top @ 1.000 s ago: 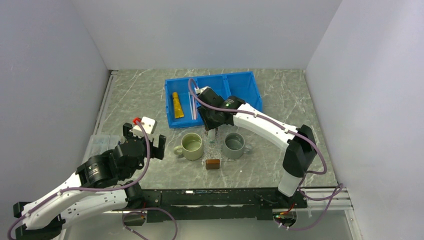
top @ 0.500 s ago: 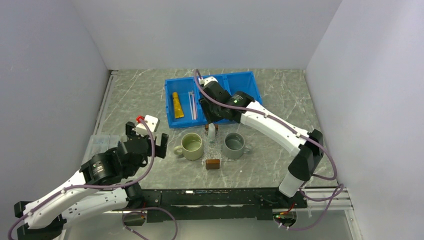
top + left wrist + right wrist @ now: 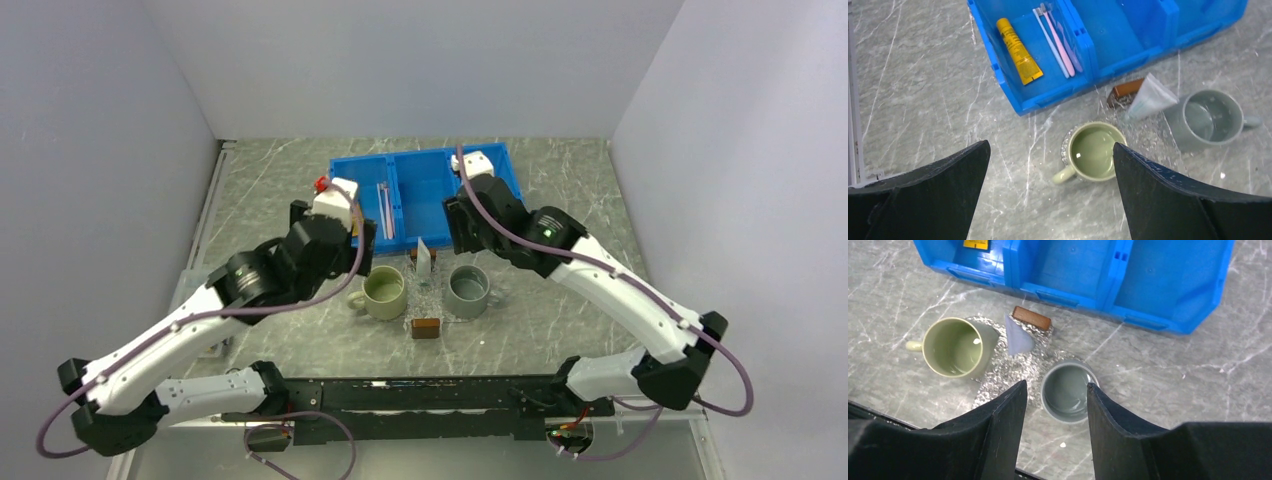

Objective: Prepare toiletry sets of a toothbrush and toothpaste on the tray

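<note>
Right gripper [image 3: 1056,385]: partly open, empty, hanging high by the blue bin's near edge, behind the grey mug [image 3: 1068,392].
Left gripper [image 3: 1050,145]: wide open, empty, above the surface [image 3: 923,100] near the blue bin [image 3: 1058,92].
White toothpaste [image 3: 1018,337]: on the tray beside its far brown handle [image 3: 1032,317], leaning, wide crimped end up.
Yellow toothpaste [image 3: 1018,50]: left bin compartment, long axis far-to-near, cap toward the far wall.
Toothbrushes [image 3: 1060,42]: just beside it, parallel, heads far.
</note>
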Tool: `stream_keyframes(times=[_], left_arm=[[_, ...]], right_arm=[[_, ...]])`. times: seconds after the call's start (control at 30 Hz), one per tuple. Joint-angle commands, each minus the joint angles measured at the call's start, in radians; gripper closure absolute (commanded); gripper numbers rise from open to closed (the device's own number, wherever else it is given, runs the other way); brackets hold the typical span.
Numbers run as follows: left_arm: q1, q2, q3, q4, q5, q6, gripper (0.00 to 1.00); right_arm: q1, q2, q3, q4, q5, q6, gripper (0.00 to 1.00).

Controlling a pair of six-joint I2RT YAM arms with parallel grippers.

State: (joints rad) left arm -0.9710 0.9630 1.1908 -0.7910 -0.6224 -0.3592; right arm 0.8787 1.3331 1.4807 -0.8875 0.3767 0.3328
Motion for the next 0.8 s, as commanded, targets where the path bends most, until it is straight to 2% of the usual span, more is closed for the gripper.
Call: stream_keyframes(times=[0.0, 0.2, 0.53, 0.77], left_arm=[[0.091, 0.125, 0.112, 0.006, 0.072, -0.024, 0.01], [0.192, 0.287, 0.184, 0.069, 0.133, -0.014, 0.02], [0.356, 0.594, 0.351, 0.085, 0.288, -0.075, 0.11], [0.45, 0.761, 0.449, 0.081, 0.372, -0.116, 0.24]], right_arm=[[0.002, -0.103, -0.071, 0.024, 0.034, 0.008, 0.5], [0.001, -0.217, -0.156, 0.028, 0.01, 0.015, 0.5], [0.001, -0.353, -0.233, 0.008, -0.012, 0.021, 0.53], [0.002, -0.41, -0.253, -0.014, -0.015, 0.026, 0.58]])
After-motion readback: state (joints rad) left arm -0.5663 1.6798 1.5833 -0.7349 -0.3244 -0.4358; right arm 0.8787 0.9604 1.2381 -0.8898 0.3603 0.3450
